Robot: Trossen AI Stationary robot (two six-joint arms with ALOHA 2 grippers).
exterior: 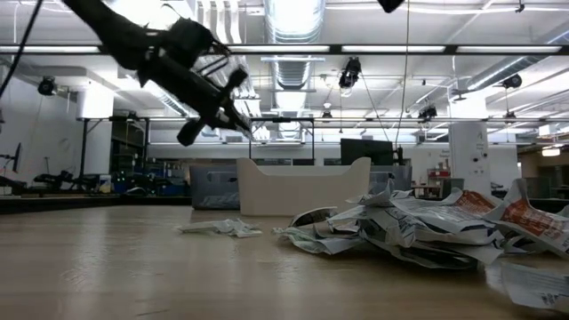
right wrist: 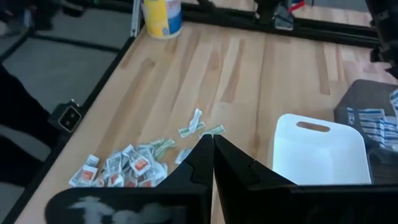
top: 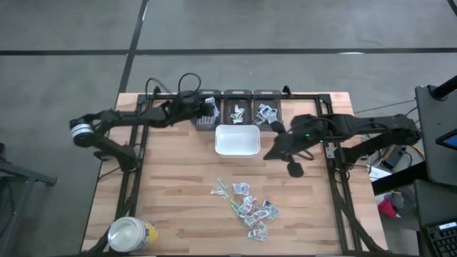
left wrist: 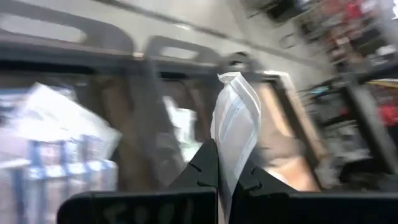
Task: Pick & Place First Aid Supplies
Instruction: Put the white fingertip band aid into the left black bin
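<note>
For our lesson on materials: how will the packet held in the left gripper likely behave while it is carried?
Probably floppy: the packet is thin, flat paper, pinched only at its bottom edge by the left gripper. Probably very light, being tiny beside the tray. It may slip or flutter, since most of it stands free above the fingers.

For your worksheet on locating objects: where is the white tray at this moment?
In the high view, the white tray sits on the table's far middle, just in front of three dark bins, with the heap of packets nearer the front edge.

print on the packets is too small to read; no other text legible
</note>
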